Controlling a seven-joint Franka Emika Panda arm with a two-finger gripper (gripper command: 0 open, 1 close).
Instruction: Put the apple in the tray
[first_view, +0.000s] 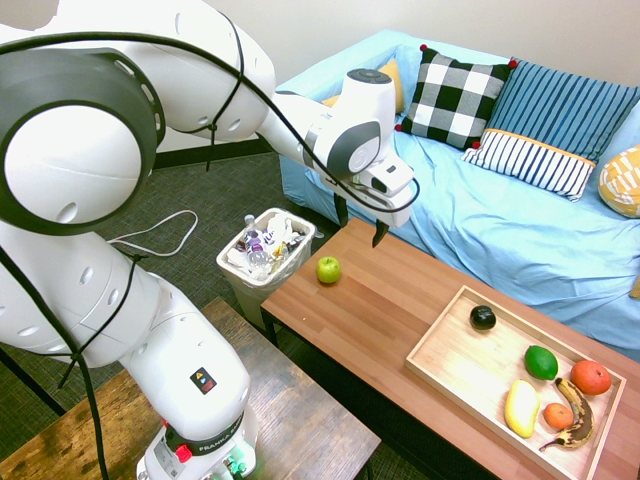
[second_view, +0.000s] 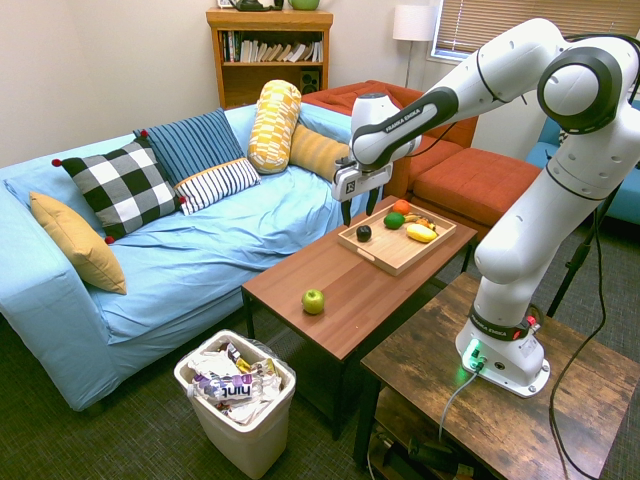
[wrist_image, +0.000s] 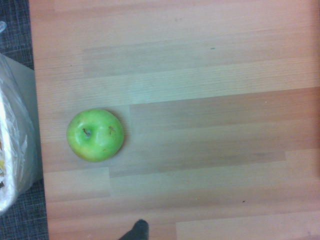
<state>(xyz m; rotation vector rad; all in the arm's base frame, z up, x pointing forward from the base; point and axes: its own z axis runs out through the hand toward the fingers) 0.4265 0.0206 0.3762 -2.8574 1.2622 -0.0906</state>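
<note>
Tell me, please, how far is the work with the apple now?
It is at the start. The tray already stands on the table and holds other fruit, but the apple still sits outside it, near the bin. The open gripper holds nothing. Grasping, carrying and placing are all left.

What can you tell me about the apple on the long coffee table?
The apple is light green with a yellowish tinge, round and slightly shiny. A short dark stem sits in its dimple, and a small brown mark shows beside it. It looks whole. It rests stem side up on the wooden coffee table, near the end beside the waste bin, outside the tray. Only the tabletop touches it; the open jaws are clear of it.
</note>
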